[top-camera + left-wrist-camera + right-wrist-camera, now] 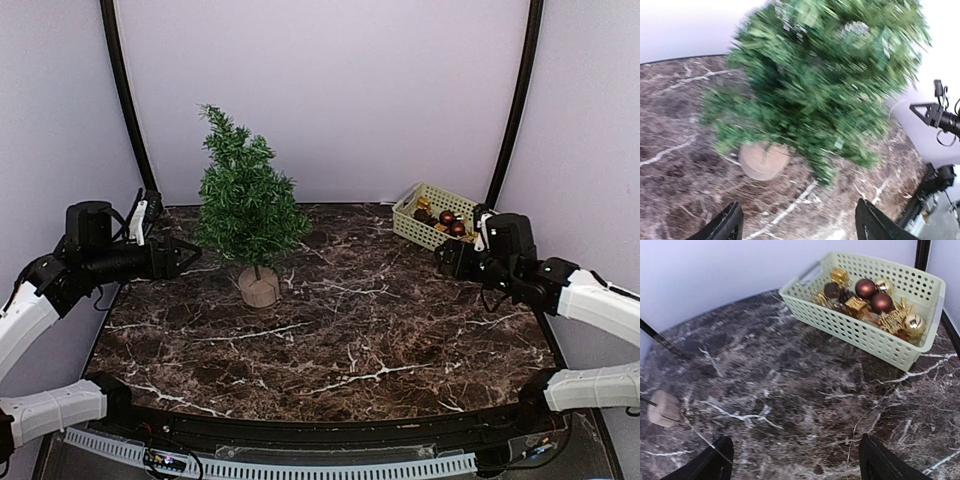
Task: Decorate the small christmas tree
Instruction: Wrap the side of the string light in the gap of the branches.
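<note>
Both arms are empty-handed right now: left gripper [798,204] is spread wide facing the tree, right gripper [797,437] spread wide over the dark marble tabletop [380,340]. The small dark-green bristly christmas tree [245,200] stands mid-left on its pale wooden stump and looks bare. Brown and gold baubles [867,290] sit in the pale-green perforated plastic basket [860,335] back right, so basically everything's left.

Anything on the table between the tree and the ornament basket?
No. Only bare marble tabletop between the small christmas tree and the basket; top external view shows it.
</note>
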